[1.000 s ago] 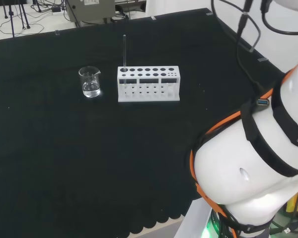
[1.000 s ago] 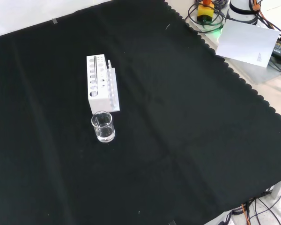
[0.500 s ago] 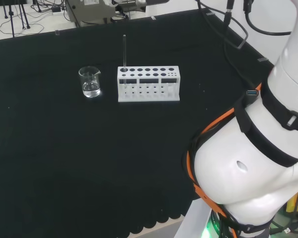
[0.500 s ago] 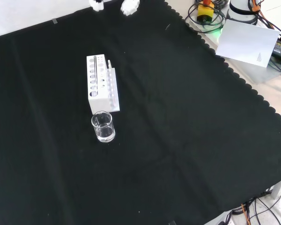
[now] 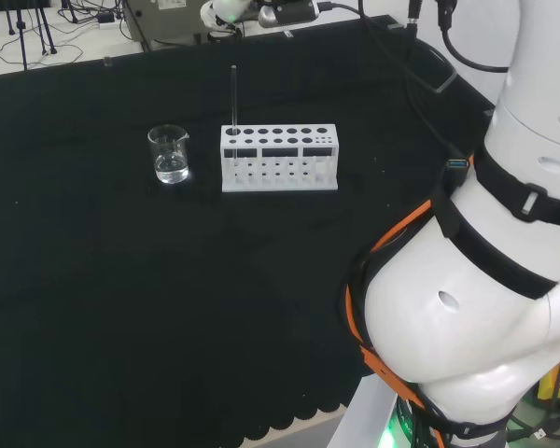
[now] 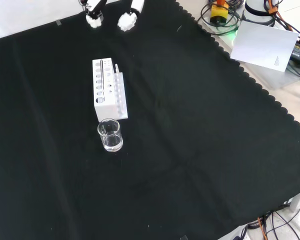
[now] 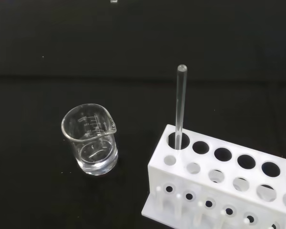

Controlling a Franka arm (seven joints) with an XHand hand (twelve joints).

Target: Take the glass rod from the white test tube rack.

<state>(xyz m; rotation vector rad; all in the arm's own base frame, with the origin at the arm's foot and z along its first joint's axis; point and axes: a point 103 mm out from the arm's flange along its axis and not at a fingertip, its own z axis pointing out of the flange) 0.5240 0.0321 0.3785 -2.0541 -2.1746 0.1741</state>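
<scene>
The white test tube rack (image 5: 279, 158) stands on the black cloth of the desk (image 5: 121, 280), long side facing the head view camera. The glass rod (image 5: 233, 98) stands upright in the corner hole at the rack's left end in the head view; in the wrist view (image 7: 180, 107) it rises straight out of that end hole, top end free, nothing touching it. In the front view the rack (image 6: 109, 95) runs lengthwise away from the camera, and the rod (image 6: 101, 80) appears as a thin line along its top. A small clear beaker (image 5: 170, 155) stands just beside the rack's rod end, apart from it; the wrist view (image 7: 91, 139) shows a little clear liquid in its bottom. In the front view the beaker (image 6: 110, 135) sits nearer the camera than the rack. The robot hand (image 6: 112, 16) shows at the top edge of the front view, beyond the rack's far end and well apart from the rod: two white fingertips spread apart, holding nothing. In the head view, part of it (image 5: 226, 10) shows at the top edge, above the rod.
</scene>
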